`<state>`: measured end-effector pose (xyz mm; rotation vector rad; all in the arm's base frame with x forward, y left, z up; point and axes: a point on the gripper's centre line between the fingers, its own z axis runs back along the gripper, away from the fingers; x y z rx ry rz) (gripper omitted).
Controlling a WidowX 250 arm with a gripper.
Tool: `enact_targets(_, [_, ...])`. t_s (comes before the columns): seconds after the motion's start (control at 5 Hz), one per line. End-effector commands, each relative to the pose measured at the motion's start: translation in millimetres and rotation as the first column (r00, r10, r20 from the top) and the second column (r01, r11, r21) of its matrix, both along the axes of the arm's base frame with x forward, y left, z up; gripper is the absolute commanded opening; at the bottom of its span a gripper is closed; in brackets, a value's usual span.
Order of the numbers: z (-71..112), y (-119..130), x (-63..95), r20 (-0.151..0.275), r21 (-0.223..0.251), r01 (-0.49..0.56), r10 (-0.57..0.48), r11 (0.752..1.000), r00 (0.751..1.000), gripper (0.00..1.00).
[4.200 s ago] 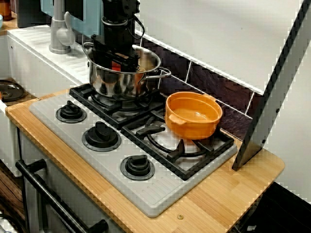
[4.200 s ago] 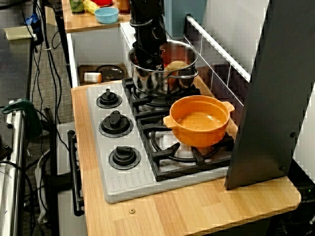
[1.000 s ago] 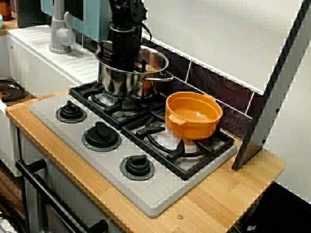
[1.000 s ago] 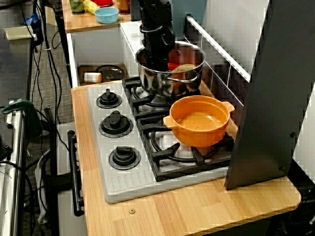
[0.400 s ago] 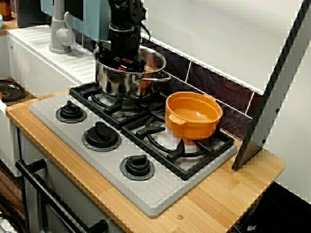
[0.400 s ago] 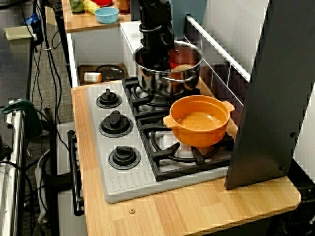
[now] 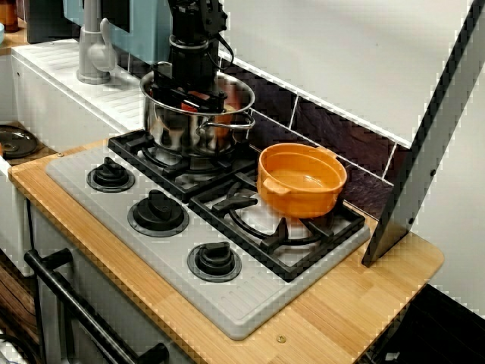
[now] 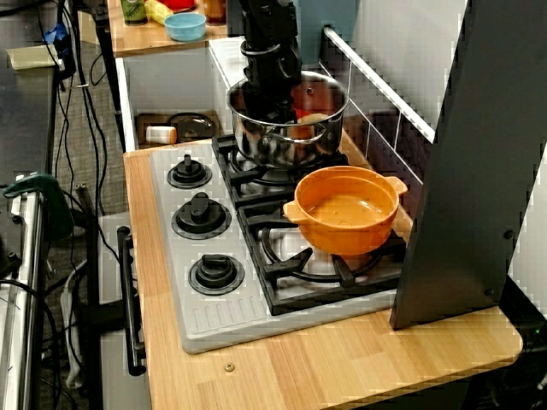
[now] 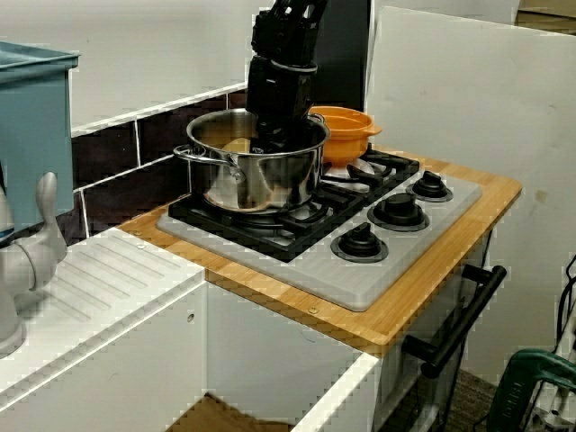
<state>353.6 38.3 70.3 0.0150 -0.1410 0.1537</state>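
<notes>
At the left, a grey tap (image 7: 92, 53) stands on the white drainer beside the hob (image 7: 235, 303), whose three knobs (image 7: 158, 212) line the near edge. Over the far-left burner, the black gripper (image 7: 191, 97) reaches down into a steel pot (image 7: 178, 129), and in the view from the stove's front its fingers are open inside the pot. The pot's base rests on the grate. Tan and red things (image 8: 306, 118) lie inside, too hidden to name. The pot's side handle (image 7: 227, 123) points right, towards an orange pot (image 7: 301, 182) sitting on the next burner, near but apart. A grey panel (image 7: 432, 136) leans at the far right.

The reach, down inside the rim, looks risky. A knock from the fingers could tip the steel pot, spilling what it holds, and a drift to the right could knock its handle into the orange pot.
</notes>
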Motion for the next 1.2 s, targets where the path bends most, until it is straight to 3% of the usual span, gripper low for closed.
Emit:
enact_targets(0.0, [21.5, 7, 12.7, 0.044, 0.030, 0.031, -0.032, 0.999, 0.999, 1.00])
enact_targets(1.0, [9.6, 8, 27.0, 0.038, 0.043, 0.049, -0.050, 0.998, 0.998, 1.00])
